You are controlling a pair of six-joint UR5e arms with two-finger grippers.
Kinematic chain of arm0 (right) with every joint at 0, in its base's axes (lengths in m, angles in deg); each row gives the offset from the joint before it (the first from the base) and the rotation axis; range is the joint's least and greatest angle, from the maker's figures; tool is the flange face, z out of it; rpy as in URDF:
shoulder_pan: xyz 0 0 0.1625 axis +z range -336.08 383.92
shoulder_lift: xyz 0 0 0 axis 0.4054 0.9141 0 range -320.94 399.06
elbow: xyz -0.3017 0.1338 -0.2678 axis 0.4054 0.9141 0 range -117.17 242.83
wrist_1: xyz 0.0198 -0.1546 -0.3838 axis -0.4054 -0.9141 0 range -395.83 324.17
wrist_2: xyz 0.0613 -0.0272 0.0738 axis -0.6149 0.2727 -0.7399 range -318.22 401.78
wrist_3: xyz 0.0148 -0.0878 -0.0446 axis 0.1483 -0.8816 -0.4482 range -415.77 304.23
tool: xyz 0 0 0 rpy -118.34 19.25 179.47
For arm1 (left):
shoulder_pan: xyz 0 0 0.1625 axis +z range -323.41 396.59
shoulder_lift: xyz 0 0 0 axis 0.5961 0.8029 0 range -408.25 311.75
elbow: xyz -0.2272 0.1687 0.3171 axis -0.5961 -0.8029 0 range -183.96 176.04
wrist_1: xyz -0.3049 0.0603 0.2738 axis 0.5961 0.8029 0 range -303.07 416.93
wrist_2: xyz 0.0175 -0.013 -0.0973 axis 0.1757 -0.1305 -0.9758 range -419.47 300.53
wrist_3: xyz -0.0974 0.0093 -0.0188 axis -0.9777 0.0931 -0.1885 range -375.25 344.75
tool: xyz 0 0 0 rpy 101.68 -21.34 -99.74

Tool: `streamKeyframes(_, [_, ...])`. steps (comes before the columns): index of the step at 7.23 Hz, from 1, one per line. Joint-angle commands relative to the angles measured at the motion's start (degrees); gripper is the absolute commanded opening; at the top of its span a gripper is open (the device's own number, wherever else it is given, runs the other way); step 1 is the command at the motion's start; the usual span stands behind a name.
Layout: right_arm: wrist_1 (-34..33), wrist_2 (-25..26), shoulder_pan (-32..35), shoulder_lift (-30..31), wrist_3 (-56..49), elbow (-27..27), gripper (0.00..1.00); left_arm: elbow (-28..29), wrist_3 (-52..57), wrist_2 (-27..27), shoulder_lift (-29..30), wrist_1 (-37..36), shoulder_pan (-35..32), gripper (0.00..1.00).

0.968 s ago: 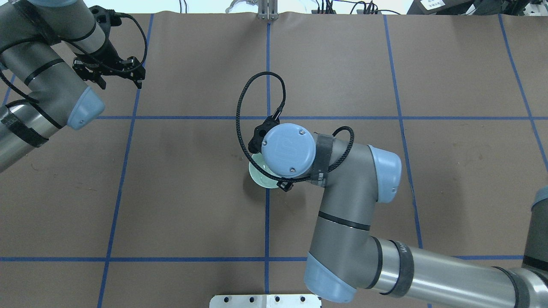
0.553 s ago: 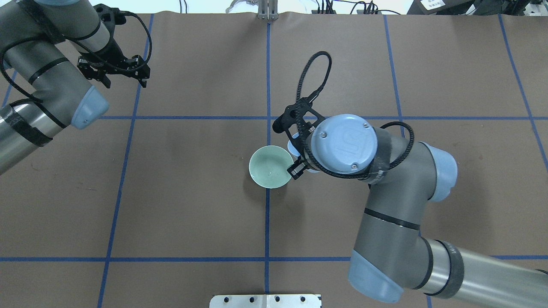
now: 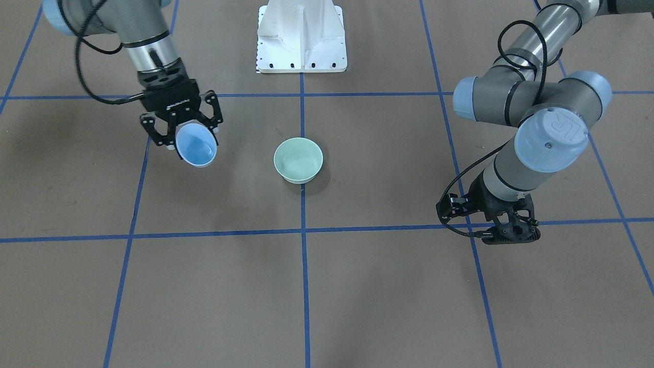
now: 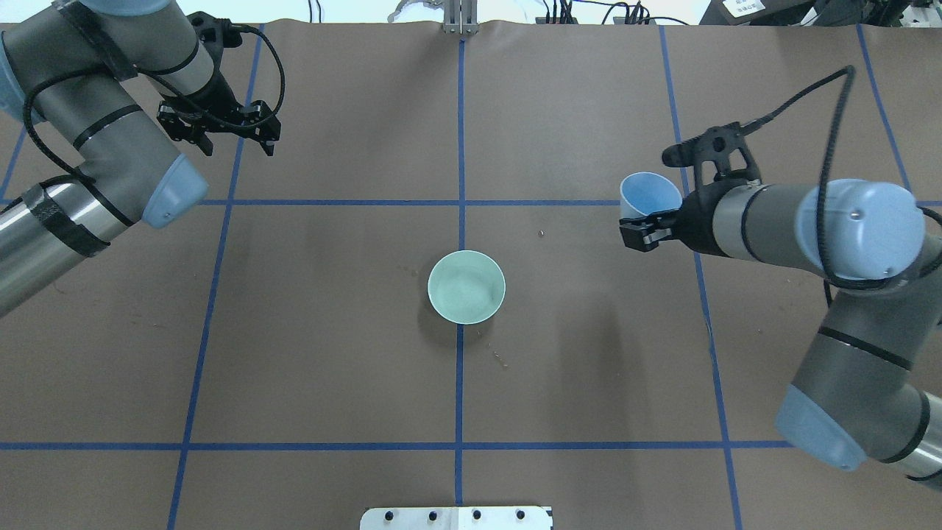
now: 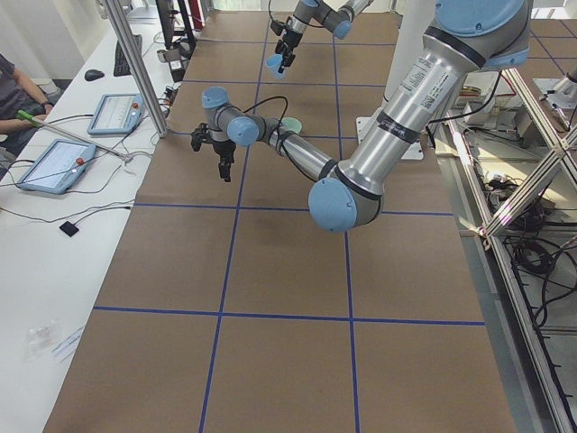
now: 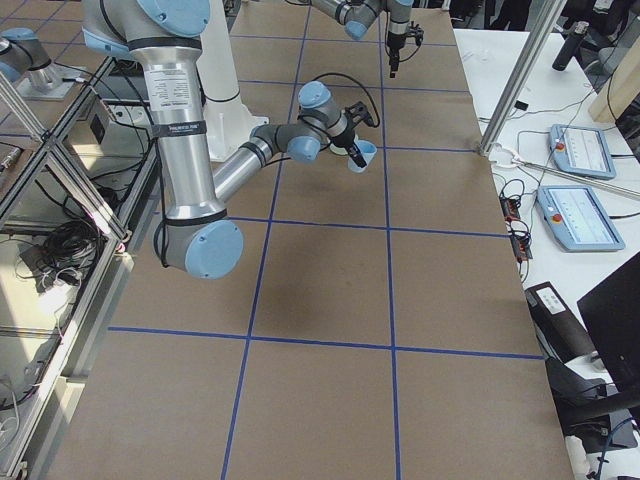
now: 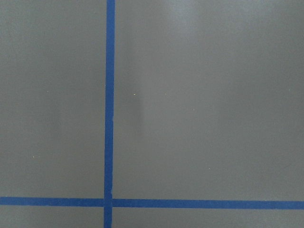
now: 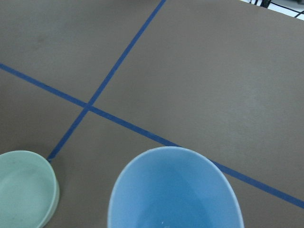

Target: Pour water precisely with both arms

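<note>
My right gripper [image 4: 646, 221] is shut on a light blue cup [image 4: 651, 193], held tilted above the table, well to the right of a pale green bowl [image 4: 466, 287]. From the front, the blue cup [image 3: 195, 144] shows its mouth between the right gripper's [image 3: 186, 134] fingers. The green bowl [image 3: 298, 160] stands upright at the table's centre. At the far left, my left gripper [image 4: 237, 147] hangs open and empty over a blue tape line. The right wrist view shows the cup's rim [image 8: 173, 156] and the bowl [image 8: 26, 190].
Brown paper with a grid of blue tape [image 4: 460, 147] covers the table. The white pedestal [image 3: 301, 36] is on the robot's side. A few small specks [image 4: 500, 358] lie near the bowl. A person and tablets [image 5: 59, 162] are at a side bench.
My right arm swung away from above the green bowl, carrying the blue cup to the right. The bowl is now uncovered. My left gripper drifted slightly right and stayed open.
</note>
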Motion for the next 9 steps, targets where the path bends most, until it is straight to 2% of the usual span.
streamKeyframes(1, [23.9,-4.4,7.2,11.1,0.2,9.0,0.0,0.0,0.0,0.0,0.1,0.0,0.1,0.99])
streamKeyframes(3, [50.9,-7.3,11.7,13.4,0.2,27.6,0.0,-0.3,-1.8,0.0,0.3,-0.1,0.2,0.99])
streamKeyframes(4, [60.2,-8.1,13.3,13.4,0.1,34.6,0.0,-0.2,-2.0,0.0,0.5,-0.2,0.6,0.99])
streamKeyframes(5, [63.9,-7.9,13.4,13.6,-0.1,36.8,0.0,-0.2,-2.0,0.0,0.5,-0.2,0.7,0.99])
streamKeyframes(7, [65.9,-7.7,13.4,15.2,-0.7,37.6,0.0,-0.2,-2.0,0.0,0.5,-0.3,0.7,0.99])
streamKeyframes(9, [70.5,-7.4,13.3,16.1,-3.7,40.8,0.0,-0.2,-2.0,0.0,0.5,-0.4,0.7,0.99])
